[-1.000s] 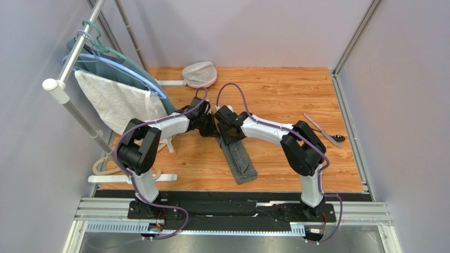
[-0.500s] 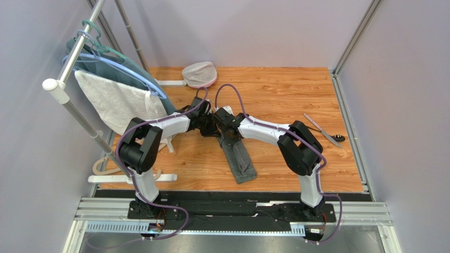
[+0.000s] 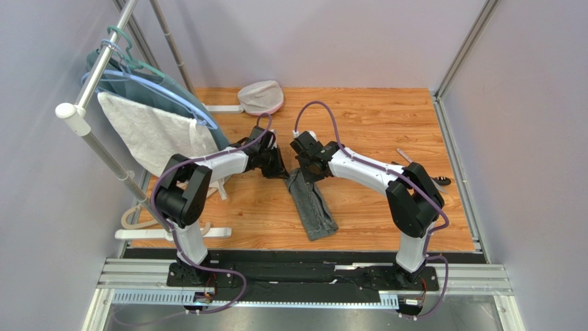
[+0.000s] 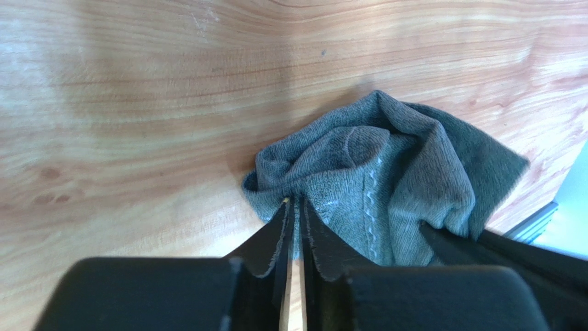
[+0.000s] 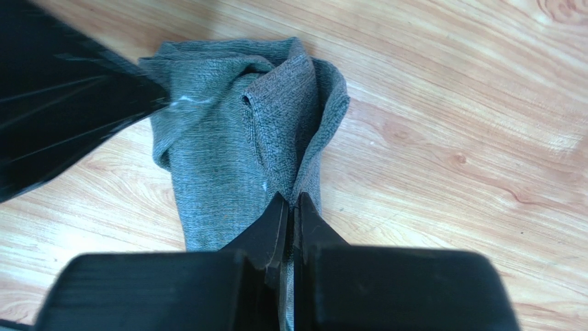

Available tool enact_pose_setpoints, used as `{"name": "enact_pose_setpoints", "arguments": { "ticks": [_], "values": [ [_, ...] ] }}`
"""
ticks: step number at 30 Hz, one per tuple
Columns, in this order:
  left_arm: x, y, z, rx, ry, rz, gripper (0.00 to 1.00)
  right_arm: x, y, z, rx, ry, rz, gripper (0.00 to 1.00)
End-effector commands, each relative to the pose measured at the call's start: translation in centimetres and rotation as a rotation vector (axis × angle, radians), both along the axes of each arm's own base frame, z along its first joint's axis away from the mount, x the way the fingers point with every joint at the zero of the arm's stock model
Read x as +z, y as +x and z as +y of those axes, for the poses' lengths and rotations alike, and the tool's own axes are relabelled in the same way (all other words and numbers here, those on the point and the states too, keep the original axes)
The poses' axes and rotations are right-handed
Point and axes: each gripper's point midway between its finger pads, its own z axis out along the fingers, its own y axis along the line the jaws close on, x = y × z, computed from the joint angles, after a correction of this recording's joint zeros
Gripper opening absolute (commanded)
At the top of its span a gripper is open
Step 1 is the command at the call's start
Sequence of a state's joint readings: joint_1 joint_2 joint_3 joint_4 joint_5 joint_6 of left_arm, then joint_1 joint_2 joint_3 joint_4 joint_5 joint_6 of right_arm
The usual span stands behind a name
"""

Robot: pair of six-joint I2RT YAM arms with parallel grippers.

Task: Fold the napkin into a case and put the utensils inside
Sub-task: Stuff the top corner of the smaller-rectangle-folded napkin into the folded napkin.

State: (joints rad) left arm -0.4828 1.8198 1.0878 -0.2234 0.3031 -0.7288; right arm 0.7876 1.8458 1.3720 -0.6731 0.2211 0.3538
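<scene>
Napkin (image 3: 316, 212) lies mid-tabletop (image 3: 373, 117) as a narrow folded strip. Both claws work its far end, which is bunched and rumpled. The near end is flat and squared. R claw (image 5: 290, 201): jaws closed tight on a raised fold at the strip's R edge. L claw (image 4: 292, 205): narrow, only a slit between the jaws, tips at the cloth's L corner; can't tell if it grips or just touches. Step in hand, prob.: shaping the far end toward a case mouth. To do it well: keep each pinch on one layer only, w/ the lift low. Draw the two edges apart evenly so the strip doesn't twist or drag. Leave the near end planted. Smooth the bunch flat before letting go, else the pocket likely collapses. Long axis in top view runs from the claws toward the bases, slanting R. The bunched end points far, the flat end near-R. Utensils (image 3: 442, 181) sit well apart at the R side, partly hidden by the R arm.
</scene>
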Motion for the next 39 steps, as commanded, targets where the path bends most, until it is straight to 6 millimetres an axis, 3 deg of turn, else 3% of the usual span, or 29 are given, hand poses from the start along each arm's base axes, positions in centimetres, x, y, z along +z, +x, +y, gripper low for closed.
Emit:
{"name": "enact_pose_setpoints", "arguments": {
  "ticks": [1,3,6,10,14,20,23,29,33,35,39],
  "values": [
    [5.5,1.5,-0.3,-0.005,-0.031,-0.141,0.19,1.4,0.5,0.2,-0.02,0.107,0.001,0.0],
    [6.4,1.1,-0.6,-0.017,-0.063,-0.146,0.19,1.4,0.5,0.0,-0.024,0.122,0.01,0.0],
    [6.3,0.1,-1.7,-0.034,-0.121,-0.116,0.13,1.5,0.5,0.1,-0.025,0.145,0.018,0.0],
    [5.0,-1.3,-4.2,-0.085,-0.132,-0.08,0.08,1.6,0.6,0.2,-0.033,0.163,0.022,0.0],
    [2.1,-1.7,-5.7,-0.11,-0.136,-0.011,0.05,2.1,0.5,0.2,-0.043,0.19,0.025,0.0],
    [-1.2,-1.3,-5.4,-0.093,-0.066,0.029,0.04,3.3,0.1,0.5,-0.06,0.236,0.03,0.0],
    [-1.9,-1.2,-5.6,-0.089,-0.064,0.037,0.03,3.6,0.0,1.0,-0.086,0.268,0.044,0.0],
    [-2.0,-0.5,-5.9,-0.068,-0.073,0.022,0.03,3.0,-0.7,2.5,-0.18,0.382,0.109,0.0],
    [-1.4,-0.2,-5.9,-0.054,-0.078,0.006,0.02,0.8,-1.1,2.5,-0.314,0.444,0.157,0.0],
    [-0.9,-0.2,-5.8,-0.052,-0.09,-0.012,0.02,0.7,-0.9,3.4,-0.365,0.518,0.165,0.0],
    [-0.2,-0.7,-5.7,-0.087,-0.083,-0.024,0.03,0.0,-0.3,2.7,-0.423,0.535,0.156,0.0]
  ]
}}
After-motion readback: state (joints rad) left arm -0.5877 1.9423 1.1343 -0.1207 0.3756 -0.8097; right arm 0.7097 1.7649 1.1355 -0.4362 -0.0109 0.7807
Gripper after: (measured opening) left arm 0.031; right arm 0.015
